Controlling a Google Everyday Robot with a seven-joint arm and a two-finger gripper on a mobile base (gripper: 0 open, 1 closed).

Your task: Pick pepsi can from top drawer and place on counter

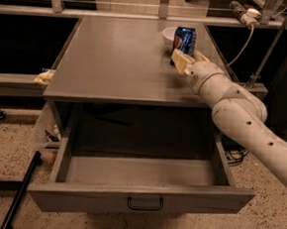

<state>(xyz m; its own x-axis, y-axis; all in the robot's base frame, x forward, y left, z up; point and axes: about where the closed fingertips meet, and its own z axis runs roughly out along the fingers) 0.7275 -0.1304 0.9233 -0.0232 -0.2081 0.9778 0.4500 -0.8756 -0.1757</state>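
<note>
The pepsi can [184,40] is held in my gripper over the counter [123,60] at the far right, next to a white bowl [168,37]. My gripper [189,60] is low over the counter. Its tan fingers [179,61] are closed on the can. The top drawer [142,196] is pulled fully out below the counter, and its inside shows nothing in it. Its dark handle [145,203] is at the middle of the front panel.
My white arm [242,119] reaches in from the right over the drawer's right side. A black pole [21,191] leans at the lower left. A yellowish object [44,76] lies on the ledge to the left. A rail and a power strip [241,7] run along the back.
</note>
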